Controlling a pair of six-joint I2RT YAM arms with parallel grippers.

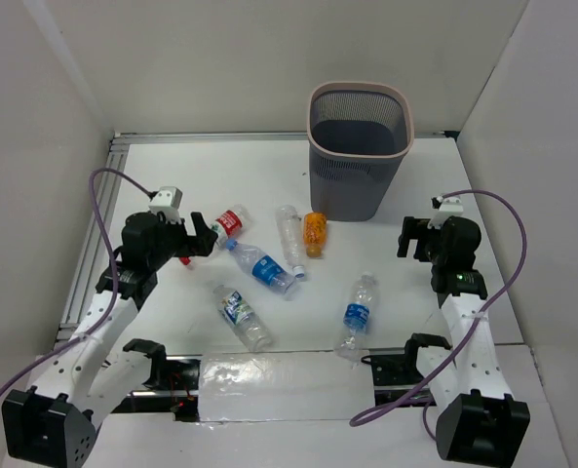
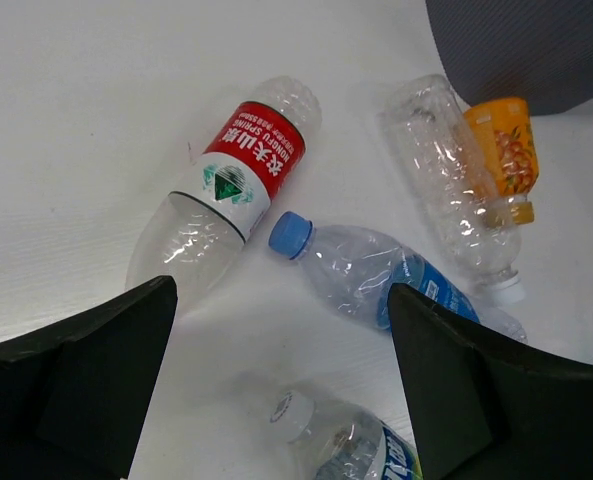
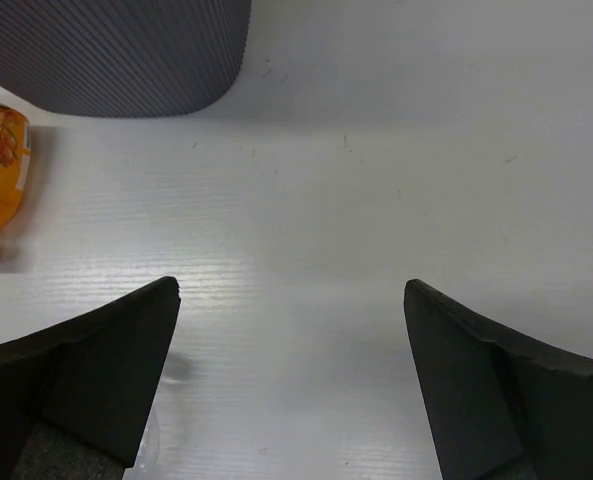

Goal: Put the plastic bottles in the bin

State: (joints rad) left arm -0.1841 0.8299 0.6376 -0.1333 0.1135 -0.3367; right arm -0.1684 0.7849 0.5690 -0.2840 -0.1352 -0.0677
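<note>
Six left: every bottle lies on its side on the table; none shows inside the bin, so by my reading nothing is done yet.
Bin: upright at the far side of the table, right of centre, mouth open upward; what shows of its inside looks bare.
Near the bin: the orange bottle lies just in front of its base, with the plain clear bottle right beside it.
Middle left: the red-label bottle and the blue-capped bottle lie close together, the cap near the red-label bottle's side.
Near edge: a second blue-label bottle and a third blue-label bottle, well apart from each other.
Left gripper: jaws spread wide, holding nothing, poised above the red-label and blue-capped bottles, likely the first pick.
Right gripper: jaws spread wide, holding nothing, over bare table beside the bin.
Remaining: six picks and six drops, as I judge it.
Surface: white, faintly ribbed, matte, with a metal rail along the left and far edges and a clear plastic sheet between the arm bases.
Room: plain white walls on three sides; purple cables loop off both arms.
</note>
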